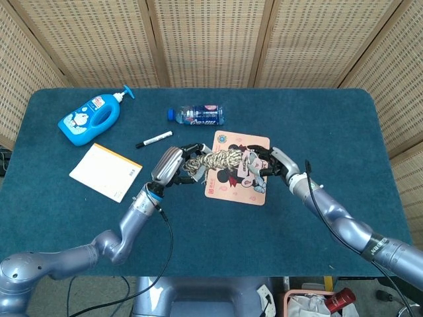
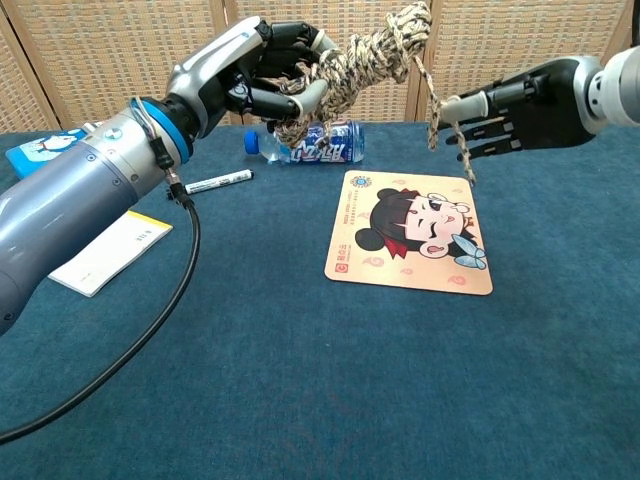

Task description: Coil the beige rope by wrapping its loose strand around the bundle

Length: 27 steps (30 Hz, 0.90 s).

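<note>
My left hand point(image 2: 262, 72) point(image 1: 173, 166) grips one end of the beige rope bundle point(image 2: 368, 56) point(image 1: 216, 160) and holds it high above the table, tilted up to the right. From the bundle's far end a loose strand point(image 2: 432, 98) runs down to my right hand point(image 2: 500, 112) point(image 1: 266, 164), which pinches it between thumb and a finger, the other fingers spread. The strand's tail hangs below that hand. My right hand hovers over the cartoon mat point(image 2: 415, 232).
A cartoon mat point(image 1: 234, 188) lies mid-table. Behind it is a water bottle point(image 1: 195, 115) on its side, and left of the mat a black marker point(image 1: 154, 139). A blue soap bottle point(image 1: 88, 119) and a notepad point(image 1: 106, 171) lie at the left.
</note>
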Available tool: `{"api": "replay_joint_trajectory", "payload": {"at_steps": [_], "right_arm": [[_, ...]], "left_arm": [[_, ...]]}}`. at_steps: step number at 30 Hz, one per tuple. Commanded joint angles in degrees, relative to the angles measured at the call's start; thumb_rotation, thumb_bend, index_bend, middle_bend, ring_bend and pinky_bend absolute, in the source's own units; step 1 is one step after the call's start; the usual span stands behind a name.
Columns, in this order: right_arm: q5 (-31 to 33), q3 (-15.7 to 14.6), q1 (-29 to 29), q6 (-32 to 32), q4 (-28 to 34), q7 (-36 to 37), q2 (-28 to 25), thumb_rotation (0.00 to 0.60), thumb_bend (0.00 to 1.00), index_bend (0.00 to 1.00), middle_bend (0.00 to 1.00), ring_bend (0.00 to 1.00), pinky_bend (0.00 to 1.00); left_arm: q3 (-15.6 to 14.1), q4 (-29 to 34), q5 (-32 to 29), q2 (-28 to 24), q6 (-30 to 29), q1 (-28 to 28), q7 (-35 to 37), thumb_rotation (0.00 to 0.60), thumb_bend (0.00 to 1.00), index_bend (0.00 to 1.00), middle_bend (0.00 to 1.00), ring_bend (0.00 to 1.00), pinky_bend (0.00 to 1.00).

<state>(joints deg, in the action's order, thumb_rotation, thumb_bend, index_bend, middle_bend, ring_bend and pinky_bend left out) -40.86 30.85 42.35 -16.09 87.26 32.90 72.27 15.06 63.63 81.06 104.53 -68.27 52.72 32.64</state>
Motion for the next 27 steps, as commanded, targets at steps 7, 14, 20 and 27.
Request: {"api": "replay_joint_trajectory", "payload": {"at_steps": [7, 14, 20, 27], "right_arm": [[-5.73, -2.17, -3.50, -0.68, 3.88, -0.27, 0.48, 0.600, 0.48, 0.73, 0.08, 0.00, 0.00], [-8.26, -2.21, -4.68, -0.24, 5.20, 0.45, 0.10, 0.600, 0.48, 0.71, 0.07, 0.00, 0.00], [-14.04, -1.71, -5.62, 3.66, 5.75, -0.45, -1.29, 0.600, 0.01, 0.00, 0.00, 0.00, 0.00], [-17.11, -2.20, -7.24, 2.57, 6.16, -1.18, -2.31, 0.600, 0.00, 0.00, 0.00, 0.00, 0.00]], "left_arm": [[2.36, -0.17, -2.47, 1.59, 1.69, 0.38, -2.17, 0.600, 0.85, 0.75, 0.64, 0.59, 0.71], [3.36, -0.78, -3.12, 2.17, 2.07, 0.56, -3.12, 0.600, 0.85, 0.75, 0.64, 0.59, 0.71], [3.95, -0.63, -3.48, 2.04, 2.20, 0.35, -3.63, 0.600, 0.85, 0.75, 0.64, 0.59, 0.71], [4.08, 1.93, -2.58, 0.42, 1.43, -0.10, -4.62, 0.600, 0.85, 0.75, 0.64, 0.59, 0.71]]}}
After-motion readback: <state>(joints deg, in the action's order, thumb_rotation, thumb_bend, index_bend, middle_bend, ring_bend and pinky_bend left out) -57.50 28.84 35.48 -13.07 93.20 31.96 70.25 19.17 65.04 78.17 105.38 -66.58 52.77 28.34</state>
